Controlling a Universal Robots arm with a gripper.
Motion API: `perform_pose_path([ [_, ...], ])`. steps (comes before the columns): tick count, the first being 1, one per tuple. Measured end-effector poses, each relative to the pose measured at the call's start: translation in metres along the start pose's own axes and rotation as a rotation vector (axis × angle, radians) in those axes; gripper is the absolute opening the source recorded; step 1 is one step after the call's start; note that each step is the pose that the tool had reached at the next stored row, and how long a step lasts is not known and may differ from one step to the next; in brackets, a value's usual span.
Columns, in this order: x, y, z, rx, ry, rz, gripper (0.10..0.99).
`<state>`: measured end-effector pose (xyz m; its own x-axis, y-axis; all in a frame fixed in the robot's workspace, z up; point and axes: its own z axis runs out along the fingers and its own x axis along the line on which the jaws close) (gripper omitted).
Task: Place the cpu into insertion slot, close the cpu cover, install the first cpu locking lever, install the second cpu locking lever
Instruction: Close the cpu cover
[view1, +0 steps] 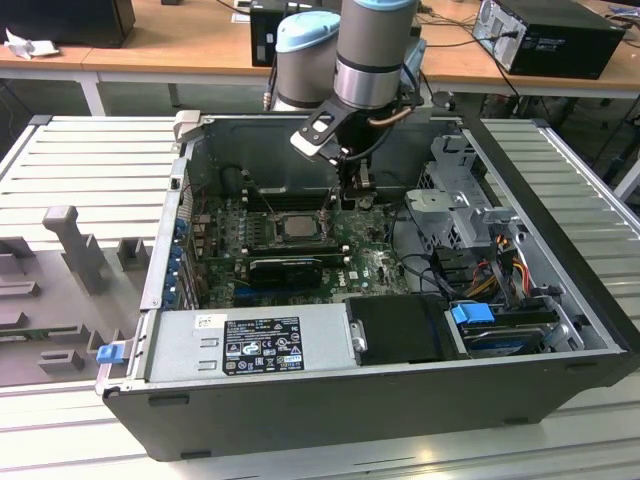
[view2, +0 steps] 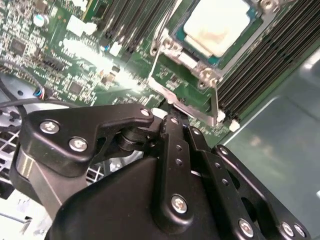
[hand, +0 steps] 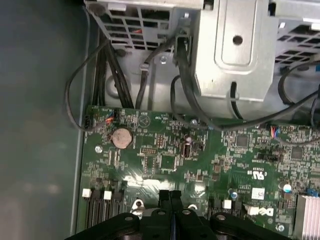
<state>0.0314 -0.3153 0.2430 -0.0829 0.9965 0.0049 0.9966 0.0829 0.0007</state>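
Nearest on the ribbed grey metal surface (view1: 90, 160) stands an open black computer case (view1: 330, 410) with a green motherboard (view1: 375, 265) inside. Farther in, the pale silver square cpu (view1: 297, 226) sits in the silver-rimmed insertion slot (view1: 270, 228). Just beyond, toward the exterior view's right, the black end effector (view1: 344, 200) hangs clenched, its fingers (hand: 165, 197) pressed together, holding nothing.

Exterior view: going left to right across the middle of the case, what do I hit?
grey moulded fixture → blue slot tabs → cpu → metal drive cage → orange and yellow cables
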Motion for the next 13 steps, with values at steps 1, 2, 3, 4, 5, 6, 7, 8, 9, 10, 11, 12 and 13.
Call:
perform_pose_path([
  [1,0.0002,-0.0024,0.0000,0.000,0.0000,0.000,0.106],
  [2,0.0004,-0.0044,0.0000,0.000,0.0001,0.000,0.106],
  [3,0.0007,-0.0079,0.0000,0.000,0.0000,0.000,0.106],
  [4,0.0008,-0.0096,0.0000,0.000,-0.0001,0.000,0.106],
  [5,0.0010,-0.0115,0.0000,0.000,0.0000,0.000,0.106],
  [6,0.0012,-0.0143,0.0000,0.000,0.0000,0.000,0.106],
  [7,0.0014,-0.0165,0.0000,0.000,-0.0001,0.000,0.106],
  [8,0.0015,-0.0184,0.0000,0.000,0.0000,0.000,0.106],
  [9,0.0016,-0.0199,0.0000,0.000,0.0000,0.000,0.106],
  [10,0.0018,-0.0216,0.0000,0.000,0.0000,0.000,0.106],
  [11,0.0021,-0.0249,0.0000,0.000,0.0000,0.000,0.106],
  [12,0.0022,-0.0266,0.0000,0.000,0.0001,0.000,0.106],
  [13,0.0023,-0.0279,0.0000,0.000,0.0000,0.000,0.106],
])
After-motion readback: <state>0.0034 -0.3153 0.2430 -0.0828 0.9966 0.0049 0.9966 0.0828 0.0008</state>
